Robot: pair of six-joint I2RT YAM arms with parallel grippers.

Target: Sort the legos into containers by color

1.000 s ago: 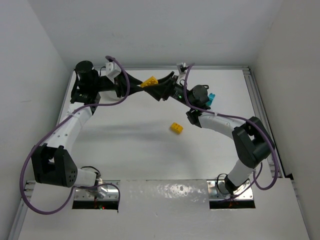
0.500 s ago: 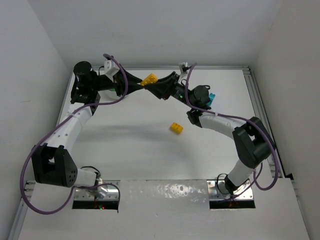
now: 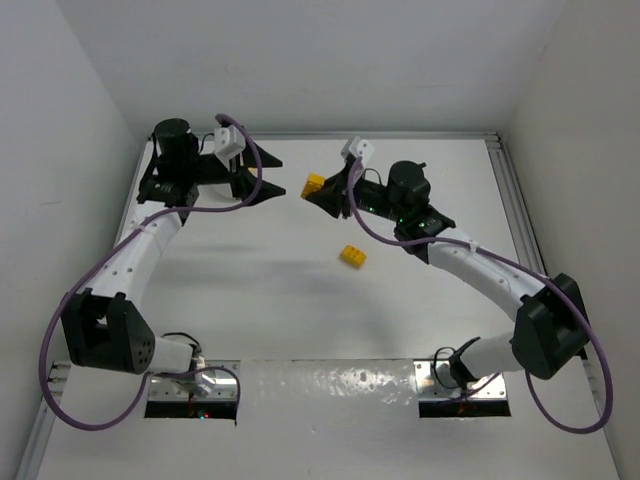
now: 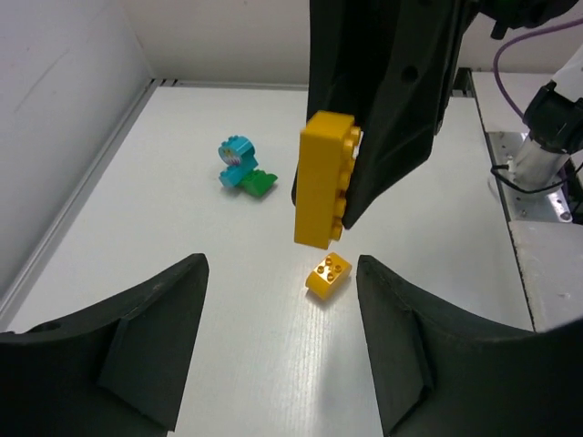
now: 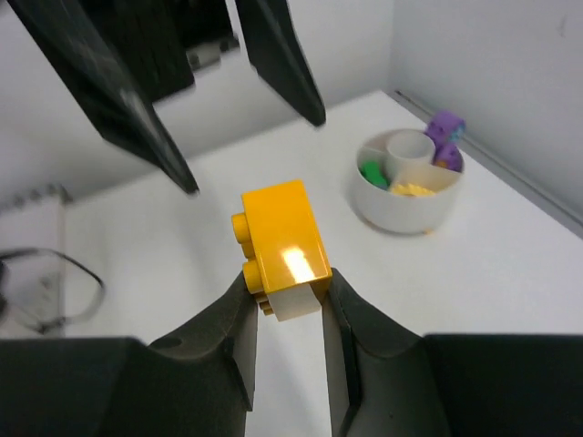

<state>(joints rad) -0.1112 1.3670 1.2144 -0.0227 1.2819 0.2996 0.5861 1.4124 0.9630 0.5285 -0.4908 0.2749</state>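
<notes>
White tabletop (image 3: 250, 290), closed in by plain white walls (image 3: 300, 60). At the far side the right hand (image 3: 325, 195) is clenched on a yellow brick (image 3: 314, 182) and holds it in the air clear of the surface. Its fingers (image 5: 219, 346) pinch the brick's lower end, with the studs facing sideways. Facing the held brick from the left in the top view is the left hand (image 3: 275, 185), released, its jaws spread wide with nothing between them; it is near the brick but not touching it. A second yellow brick (image 3: 352, 255) lies loose on the tabletop, on the arm-base side of the held brick and slightly to its right. Left of the held brick in the left wrist view, a teal piece (image 4: 235, 157) and a green piece (image 4: 259, 184) lie touching on the surface. Beyond the held brick and to its right in the right wrist view stands the divided white bowl (image 5: 405, 208). It holds a green bit (image 5: 371, 171) in one section and yellow bits (image 5: 412, 189) in another, and a purple piece (image 5: 444, 137) rises at its far rim.
</notes>
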